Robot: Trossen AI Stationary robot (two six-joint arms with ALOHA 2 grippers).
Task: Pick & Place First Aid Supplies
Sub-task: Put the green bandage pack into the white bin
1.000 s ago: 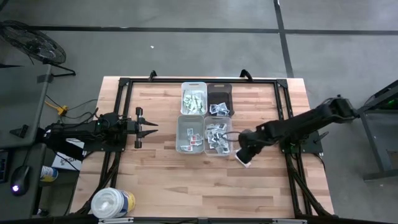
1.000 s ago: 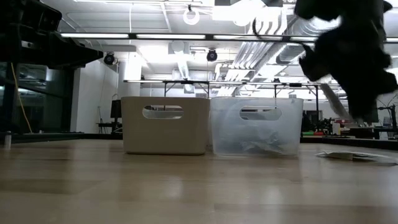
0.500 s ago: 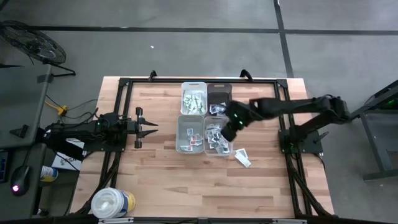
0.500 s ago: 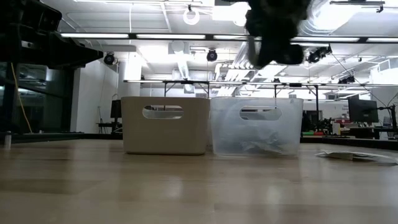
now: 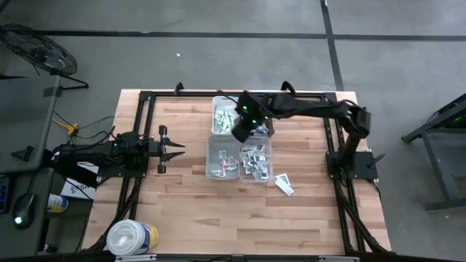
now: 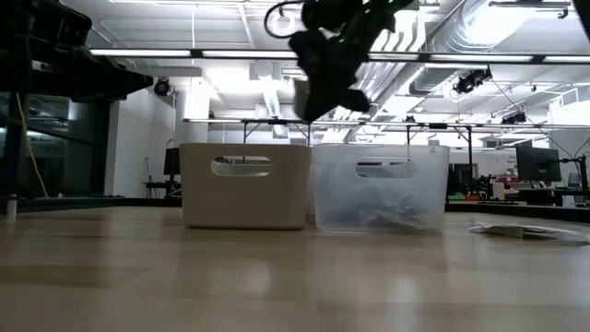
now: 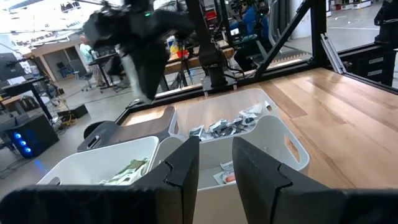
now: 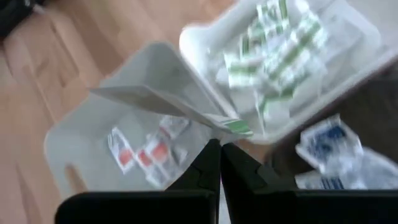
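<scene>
My right gripper [image 5: 241, 128] hangs above the bins, over the near edge of the far-left white bin [image 5: 227, 102], shut on a flat white packet with green print [image 8: 163, 99]. That bin holds several green-printed packets [image 8: 280, 43]. Beside it stands a dark bin [image 5: 258, 108]. Nearer are a pale bin [image 5: 211, 156] with a few packets and a clear bin [image 5: 268, 149] with several. In the low view the gripper [image 6: 315, 90] is well above the bin rims. My left gripper [image 5: 175, 148] waits open at the table's left, pointing level toward the bins. My right gripper pinches the packet by its green-printed edge [image 8: 229, 127] between the two fingertips. The fingers slant down from the table's right side. The packet sticks out ahead of the fingers, its flat face roughly upright, lifted clear above the bins.
Two loose packets [image 5: 284, 184] lie on the wood right of the clear bin. A big white round tub [image 5: 131, 236] stands at the near left corner. A black frame [image 5: 145, 98] runs around the table's edges.
My right gripper has risen from the loose packets near the table's right side and swung toward the far left, over the clear bin to the far-left bin's edge, rolling as it went. It stayed shut, and the packet has been lifted clear of the table.
</scene>
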